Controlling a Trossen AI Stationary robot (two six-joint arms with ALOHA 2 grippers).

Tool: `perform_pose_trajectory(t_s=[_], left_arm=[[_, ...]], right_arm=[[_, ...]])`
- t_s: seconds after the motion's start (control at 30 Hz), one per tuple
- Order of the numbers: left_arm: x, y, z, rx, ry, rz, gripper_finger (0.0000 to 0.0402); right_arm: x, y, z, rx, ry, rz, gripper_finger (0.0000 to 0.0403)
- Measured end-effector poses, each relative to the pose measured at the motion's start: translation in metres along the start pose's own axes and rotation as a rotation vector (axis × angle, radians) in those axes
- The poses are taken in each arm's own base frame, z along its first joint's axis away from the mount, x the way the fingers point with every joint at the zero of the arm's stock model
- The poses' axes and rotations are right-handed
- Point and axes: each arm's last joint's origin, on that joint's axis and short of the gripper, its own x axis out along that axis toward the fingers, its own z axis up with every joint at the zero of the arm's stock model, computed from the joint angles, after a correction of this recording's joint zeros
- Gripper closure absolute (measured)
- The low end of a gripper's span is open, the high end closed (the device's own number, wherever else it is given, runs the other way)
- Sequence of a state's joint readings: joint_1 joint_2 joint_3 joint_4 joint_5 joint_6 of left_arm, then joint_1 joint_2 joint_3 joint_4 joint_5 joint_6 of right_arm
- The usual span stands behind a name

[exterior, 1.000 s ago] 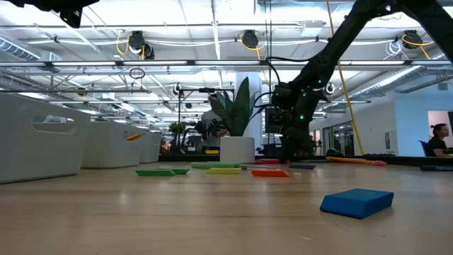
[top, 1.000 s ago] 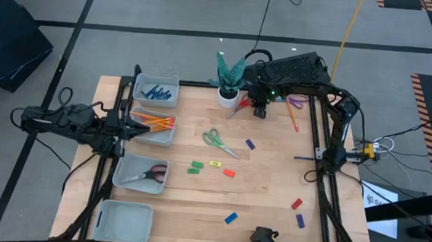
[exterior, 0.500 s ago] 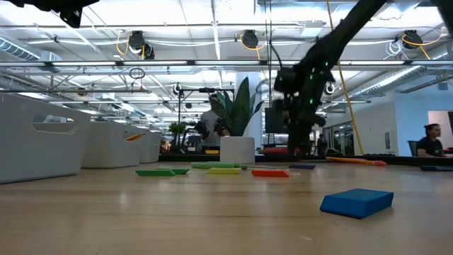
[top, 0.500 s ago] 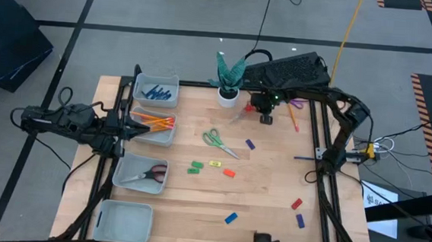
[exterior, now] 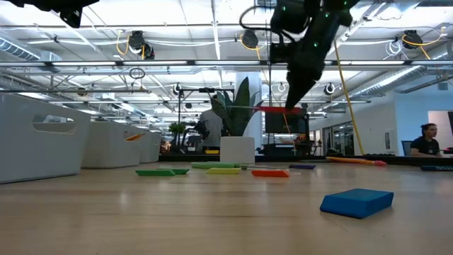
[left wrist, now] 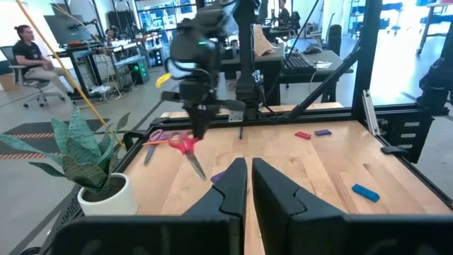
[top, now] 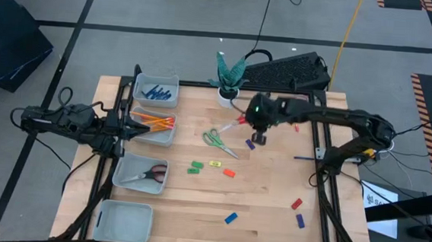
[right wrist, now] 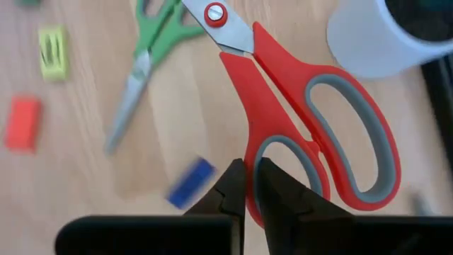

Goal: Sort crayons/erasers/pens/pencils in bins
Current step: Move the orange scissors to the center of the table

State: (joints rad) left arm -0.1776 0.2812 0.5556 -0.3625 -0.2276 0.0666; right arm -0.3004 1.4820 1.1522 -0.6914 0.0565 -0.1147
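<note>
My right gripper [top: 255, 133] hangs above the table's far middle, shut on red scissors [right wrist: 283, 106] with grey-lined handles. They float level below it in the low view [exterior: 272, 110]. Four pale bins line the left side. One holds pens [top: 157, 94], one holds pencils [top: 153, 121], one holds scissors [top: 151, 174], and the nearest bin [top: 125, 220] shows nothing inside. My left gripper [left wrist: 245, 185] waits shut by the pencil bin. Green [top: 196, 167], yellow [top: 214, 164] and red [top: 229, 172] erasers lie flat mid-table. My right gripper pinches the rim of one handle loop [right wrist: 256, 150] of the red scissors, one finger inside the loop and the other outside. The fingers come from above, pointing down. The scissors are lifted clear of the table and lie about level, blades toward the table's left.
Green scissors [top: 218, 142] lie on the table just left of the gripper. A white plant pot [top: 228, 96] stands at the far edge. More erasers lie near the right front [top: 296, 204] [top: 230, 218]. A dark pen [top: 305, 158] lies by the right frame.
My right gripper has risen from the far edge beside the pot and swung toward the table's near side. The red scissors, on the table a second ago, are lifted clear and carried along.
</note>
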Motion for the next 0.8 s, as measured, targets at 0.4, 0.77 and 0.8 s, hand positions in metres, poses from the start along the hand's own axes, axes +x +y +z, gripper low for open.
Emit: perform_pose_trajectory(t_s=[0.4, 0.77, 0.8], left_arm=[[0.0, 0.0, 0.0, 0.0, -0.001, 0.0, 0.0373], [0.0, 0.0, 0.0, 0.0, 0.0, 0.0, 0.0373], [0.0, 0.0, 0.0, 0.0, 0.0, 0.0, 0.0373]], right_arm=[[0.021, 0.07, 0.013, 0.5, -0.079, -0.05, 0.0388], [0.079, 0.076, 0.018, 0.503, -0.015, -0.02, 0.0387], [0.082, 0.073, 0.019, 0.488, -0.005, -0.029, 0.0387]])
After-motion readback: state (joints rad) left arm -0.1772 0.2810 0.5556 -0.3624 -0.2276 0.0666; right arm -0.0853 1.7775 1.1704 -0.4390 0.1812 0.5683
